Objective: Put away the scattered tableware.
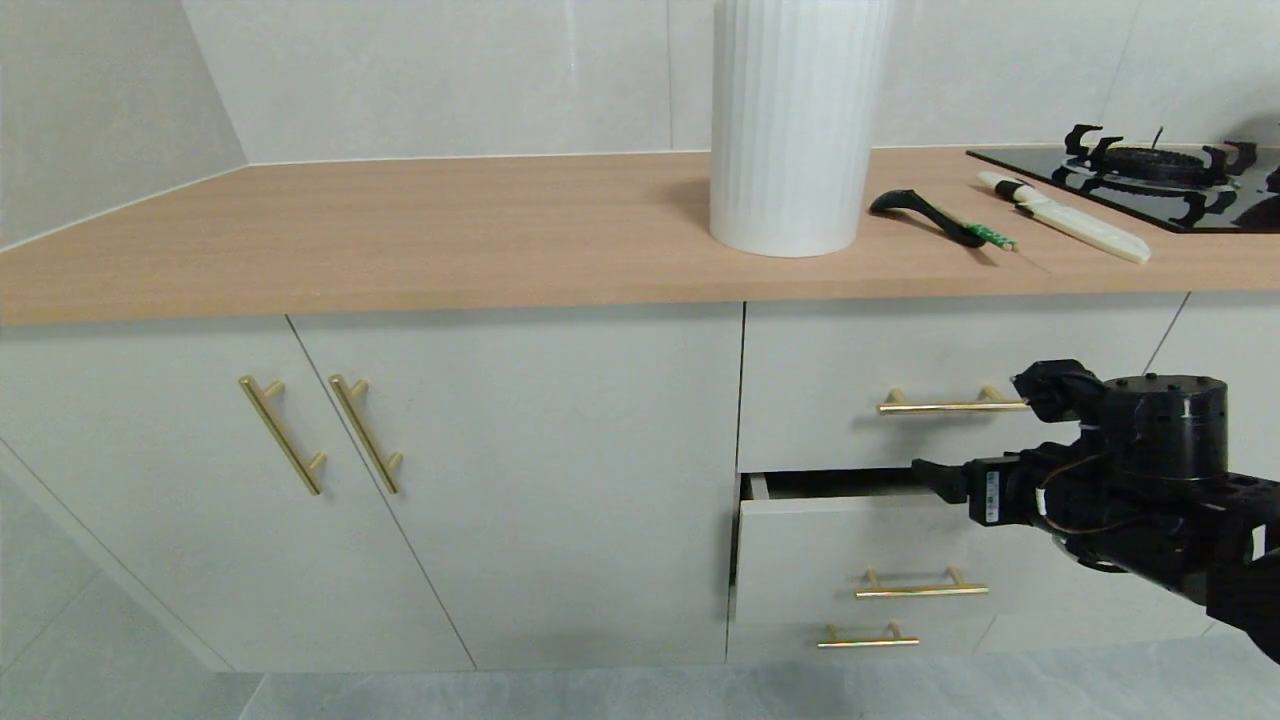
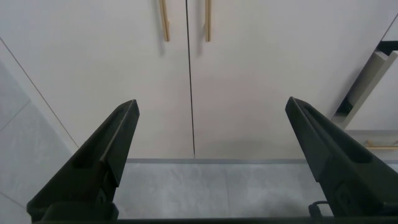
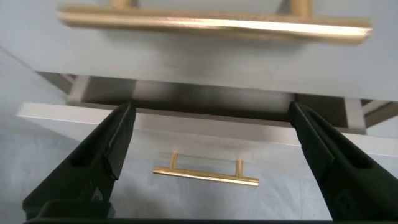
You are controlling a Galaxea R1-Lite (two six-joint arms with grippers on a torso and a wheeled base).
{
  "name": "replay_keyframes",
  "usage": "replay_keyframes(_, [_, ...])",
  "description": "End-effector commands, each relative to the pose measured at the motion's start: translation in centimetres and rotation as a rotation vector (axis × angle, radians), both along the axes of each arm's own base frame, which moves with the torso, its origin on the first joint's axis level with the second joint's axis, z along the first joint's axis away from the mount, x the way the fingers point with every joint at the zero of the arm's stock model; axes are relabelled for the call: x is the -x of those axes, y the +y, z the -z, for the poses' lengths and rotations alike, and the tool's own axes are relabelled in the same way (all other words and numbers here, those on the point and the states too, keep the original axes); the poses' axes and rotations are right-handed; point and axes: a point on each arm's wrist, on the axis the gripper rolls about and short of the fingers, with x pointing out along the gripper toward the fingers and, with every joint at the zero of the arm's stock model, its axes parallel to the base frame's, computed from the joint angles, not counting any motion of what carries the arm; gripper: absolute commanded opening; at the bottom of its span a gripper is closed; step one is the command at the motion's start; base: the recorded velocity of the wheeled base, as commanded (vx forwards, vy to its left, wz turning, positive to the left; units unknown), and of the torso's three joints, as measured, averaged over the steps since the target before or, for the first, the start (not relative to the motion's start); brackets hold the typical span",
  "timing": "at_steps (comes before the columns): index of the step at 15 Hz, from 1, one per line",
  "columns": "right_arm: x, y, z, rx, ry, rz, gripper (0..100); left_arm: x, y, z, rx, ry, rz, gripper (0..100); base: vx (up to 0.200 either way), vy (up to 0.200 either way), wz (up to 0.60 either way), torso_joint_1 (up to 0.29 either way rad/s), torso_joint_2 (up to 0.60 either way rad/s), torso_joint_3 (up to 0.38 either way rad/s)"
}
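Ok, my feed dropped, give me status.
Open, empty: left gripper, right gripper. Right one at part-open drawer. On counter: knife, black-handled utensil. Beside them, white ribbed container.

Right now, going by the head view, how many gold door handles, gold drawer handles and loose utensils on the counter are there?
Door handles: 2
Drawer handles: 3
Loose utensils on the counter: 2, a black-handled utensil and a white knife
Total: 7
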Motion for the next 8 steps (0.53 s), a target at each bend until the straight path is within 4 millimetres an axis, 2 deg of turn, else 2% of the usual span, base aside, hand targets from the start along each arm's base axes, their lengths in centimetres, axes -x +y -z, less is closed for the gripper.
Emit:
replay_keyframes(1, [-1.2, 0.4, 1.8, 0.017, 0.055, -0.001, 100, 0.0, 0.0, 0.0, 0.000, 0.002, 0.000, 100, 0.000, 0.000, 0.00, 0.000, 0.00, 0.000])
replay_keyframes(5, [-3.2, 1.0, 4.8, 0.035, 0.052, 0.035, 100, 0.0, 0.0, 0.0, 0.000, 0.002, 0.000, 100, 0.000, 0.000, 0.00, 0.000, 0.00, 0.000])
replay_keyframes(8, [-4.3, 1.1, 6.3, 0.056, 0.060, 0.077, 100, 0.0, 0.0, 0.0, 0.000, 0.002, 0.000, 100, 0.000, 0.000, 0.00, 0.000, 0.00, 0.000])
